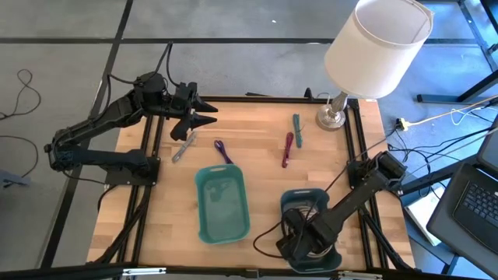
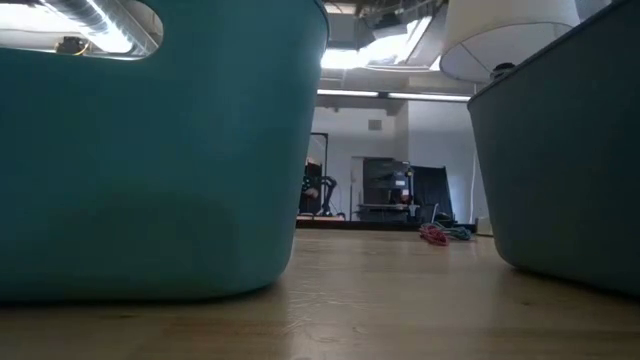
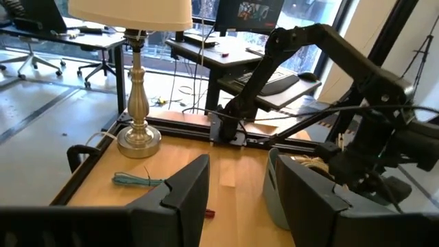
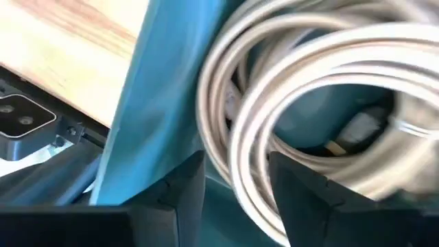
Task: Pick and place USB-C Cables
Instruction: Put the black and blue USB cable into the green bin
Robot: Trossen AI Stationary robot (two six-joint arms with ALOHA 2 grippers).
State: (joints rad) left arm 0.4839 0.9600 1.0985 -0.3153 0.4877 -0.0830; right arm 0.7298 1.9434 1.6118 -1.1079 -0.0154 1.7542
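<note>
Several cream-white coils (image 4: 309, 89) are seen in the right tray (image 1: 299, 198), the right gripper (image 4: 236, 178) over them, fingers apart; release is judged underway. Withdrawal is called for next. Farther off, short leads (image 1: 289, 149) lie untouched; left gripper (image 1: 204, 113) waits, spread.

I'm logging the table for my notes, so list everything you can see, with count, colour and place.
Coiled cables: several loops, exact count unclear, cream-white, inside the right tray under the right end effector.
Short leads: four; grey and purple near the left arm, magenta and teal toward the lamp.
Trays: two, teal; one at the table's middle, one to its right.
Lamp: one, white shade, silver base, far right corner.
Table: one, light wood.
Left end effector: open, above the far left of the table.
Right end effector: fingers apart, just above the coils in the right tray.
</note>
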